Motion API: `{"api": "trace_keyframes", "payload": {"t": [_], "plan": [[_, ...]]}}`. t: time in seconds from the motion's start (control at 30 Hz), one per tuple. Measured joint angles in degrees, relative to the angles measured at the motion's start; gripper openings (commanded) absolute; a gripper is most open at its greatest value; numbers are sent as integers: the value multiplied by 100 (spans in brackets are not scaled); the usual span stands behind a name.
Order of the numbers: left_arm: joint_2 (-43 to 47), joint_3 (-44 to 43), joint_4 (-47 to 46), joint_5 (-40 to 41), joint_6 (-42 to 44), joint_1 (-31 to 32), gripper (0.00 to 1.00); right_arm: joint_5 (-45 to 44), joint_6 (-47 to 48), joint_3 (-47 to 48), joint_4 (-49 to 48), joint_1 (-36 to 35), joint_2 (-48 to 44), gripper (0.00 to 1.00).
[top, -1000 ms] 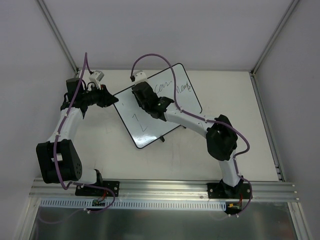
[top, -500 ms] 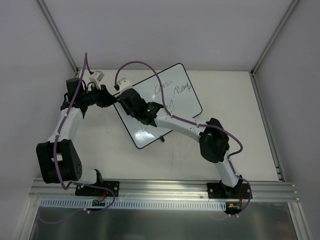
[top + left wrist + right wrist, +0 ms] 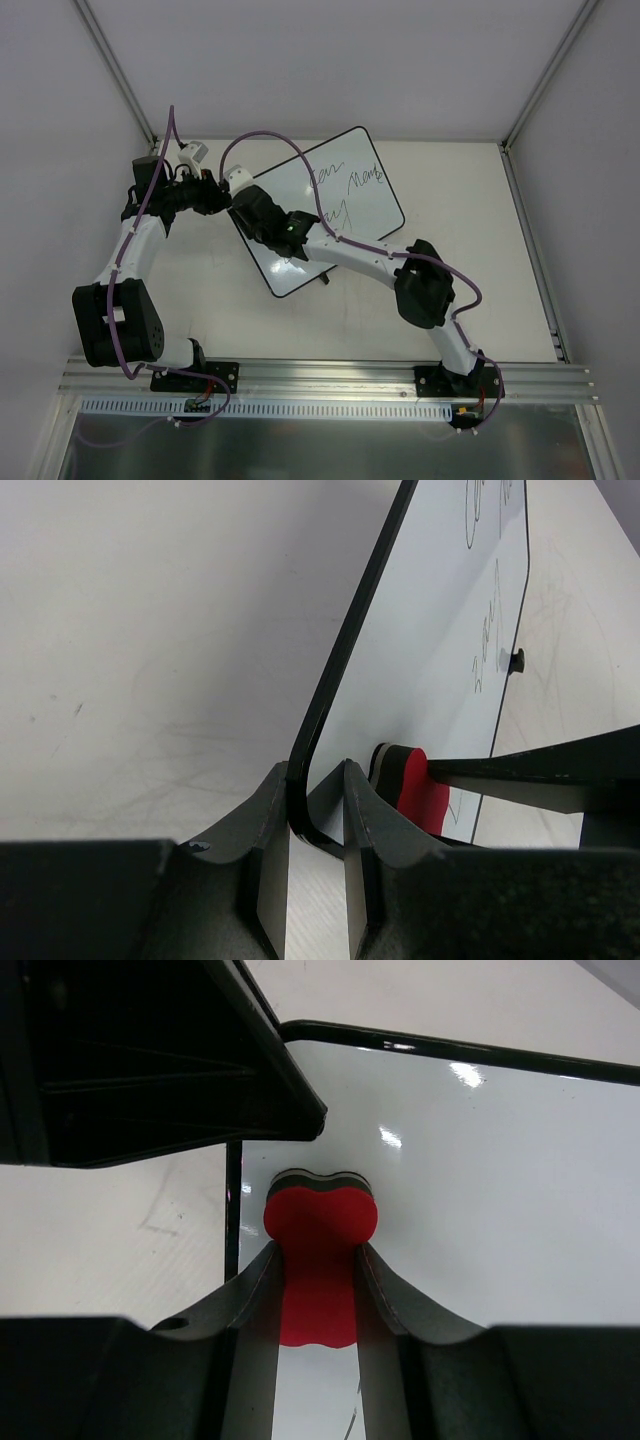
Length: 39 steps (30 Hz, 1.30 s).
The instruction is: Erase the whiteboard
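Note:
The whiteboard (image 3: pixel 330 205) lies tilted on the table, with dark handwriting (image 3: pixel 345 180) on its far half. My left gripper (image 3: pixel 222 200) is shut on the board's left corner; in the left wrist view (image 3: pixel 316 820) the black rim sits between the jaws. My right gripper (image 3: pixel 245 207) is shut on the red bone-shaped eraser (image 3: pixel 320 1230) and presses it on the white surface (image 3: pixel 500 1180) close to that corner. The eraser also shows in the left wrist view (image 3: pixel 412 788), just beside my left fingers. In the top view the eraser is hidden under the right wrist.
The right arm (image 3: pixel 360 255) lies across the board's near half. A small black clip (image 3: pixel 516 661) sits on the board's edge. The white tabletop (image 3: pixel 200 290) has faint scribbles. Enclosure walls and posts (image 3: pixel 110 60) ring the table.
My right gripper has slid left across the board with the eraser, from the middle to the left corner next to my left gripper. The left arm has not moved.

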<state>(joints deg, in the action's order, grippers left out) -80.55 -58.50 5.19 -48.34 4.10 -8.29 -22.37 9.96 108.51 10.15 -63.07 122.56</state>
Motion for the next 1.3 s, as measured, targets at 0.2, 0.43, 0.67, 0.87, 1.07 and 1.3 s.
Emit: {"api": "trace_keyframes", "payload": {"t": [0.2, 0.43, 0.67, 0.87, 1.07, 1.3], "plan": [[0, -7, -2, -11, -4, 2, 0, -245, 66, 24, 33, -31, 9, 0], [0, -7, -15, -2, -4, 11, 0, -173, -70, -216, 13, 98, -133, 0], [0, -7, -17, -2, -7, 11, 0, 31, -157, -789, 39, 426, -529, 0], [0, -7, -11, -4, -11, 11, 0, 212, -131, -1318, -315, 492, -778, 0], [0, -7, -11, -2, -17, 11, 0, 367, -151, -2057, -789, 514, -1097, 0], [0, -17, -4, -4, -52, 11, 0, 472, -227, -3449, -1469, 459, -1679, 0]]}}
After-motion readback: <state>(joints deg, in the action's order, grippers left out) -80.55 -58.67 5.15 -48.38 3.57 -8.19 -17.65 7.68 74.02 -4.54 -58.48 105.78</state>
